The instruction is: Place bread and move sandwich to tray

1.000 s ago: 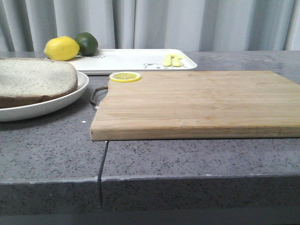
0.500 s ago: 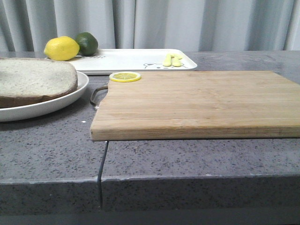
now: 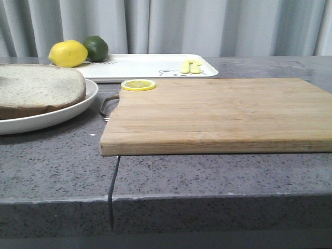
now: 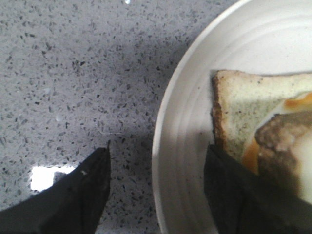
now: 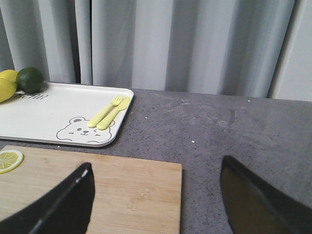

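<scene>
The rectangular bamboo cutting board [image 3: 218, 114] anchors the scene; behind it lies the flat white bear-printed tray [image 3: 145, 66], to its left the round white plate [image 3: 78, 106] bearing the brown-crusted sandwich [image 3: 39, 91]; the left gripper [image 4: 156, 190] hangs over the plate rim, jaws wide, straddling it; the right gripper [image 5: 156, 195] is wide, empty; the left should probably close squarely on the rim, lifting level.

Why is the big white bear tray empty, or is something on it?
Not empty. The flat white rectangular tray holds a small yellow fork and spoon, with a lemon and lime at its far end.
</scene>
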Motion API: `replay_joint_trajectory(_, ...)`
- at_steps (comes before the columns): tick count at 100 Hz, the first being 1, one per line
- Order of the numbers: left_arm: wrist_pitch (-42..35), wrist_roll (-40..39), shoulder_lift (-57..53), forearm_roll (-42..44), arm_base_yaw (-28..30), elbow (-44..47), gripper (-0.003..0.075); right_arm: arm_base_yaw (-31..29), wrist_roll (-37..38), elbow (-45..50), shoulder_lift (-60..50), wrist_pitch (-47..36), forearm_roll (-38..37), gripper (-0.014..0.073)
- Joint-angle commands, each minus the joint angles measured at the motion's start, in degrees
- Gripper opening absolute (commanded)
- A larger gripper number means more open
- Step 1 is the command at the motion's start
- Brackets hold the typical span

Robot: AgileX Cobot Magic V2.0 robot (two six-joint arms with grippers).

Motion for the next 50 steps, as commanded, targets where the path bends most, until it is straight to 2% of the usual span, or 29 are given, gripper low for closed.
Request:
replay_joint_trajectory(1,-2.6,-0.5,-1.2,-0.9,0.2,-1.9,0.0386,-0.2,-0.4,-1.6,0.0,-3.8,-0.3,0.0542)
replay_joint_trajectory(50,-3.4,-0.5,-1.2,-0.9,0.2,-1.9,0.0386,-0.2,-0.4,-1.6,0.0,-3.8,-0.3,0.0542)
